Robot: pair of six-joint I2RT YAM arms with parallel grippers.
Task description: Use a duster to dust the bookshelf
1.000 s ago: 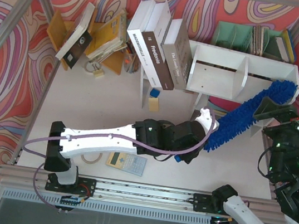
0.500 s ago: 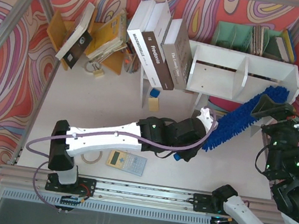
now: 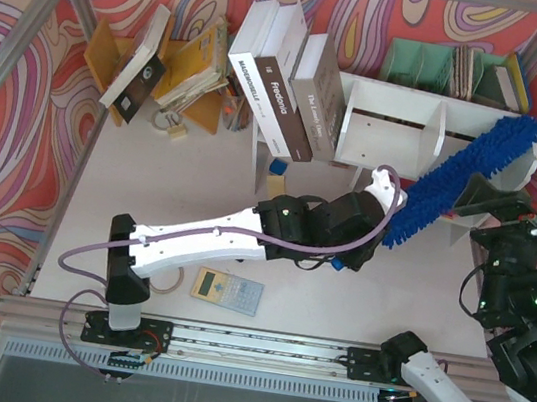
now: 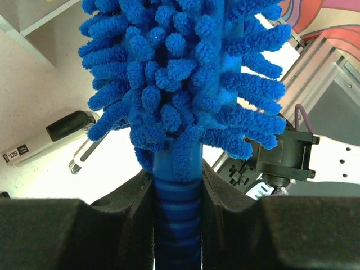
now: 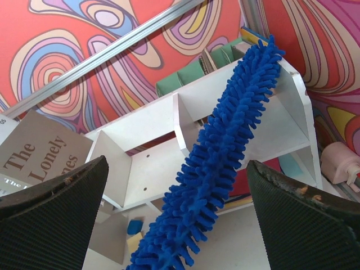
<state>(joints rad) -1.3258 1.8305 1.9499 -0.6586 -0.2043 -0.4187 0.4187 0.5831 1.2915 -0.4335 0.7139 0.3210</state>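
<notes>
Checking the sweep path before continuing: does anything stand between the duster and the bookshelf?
Nothing visible does. The duster, clamped at its handle by the left gripper, slants across the front of the bookshelf's right compartment, with its tip near the top right corner. The open right gripper sits on the duster's near side, not between them.

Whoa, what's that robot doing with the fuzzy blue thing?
It is dusting. The left gripper is shut on the slim handle of the long fluffy blue microfibre duster and holds it slanted across the right compartment of the wide white two-tier bookshelf, with the tip up near the top right corner. The right gripper hangs open beside it, holding nothing.
</notes>
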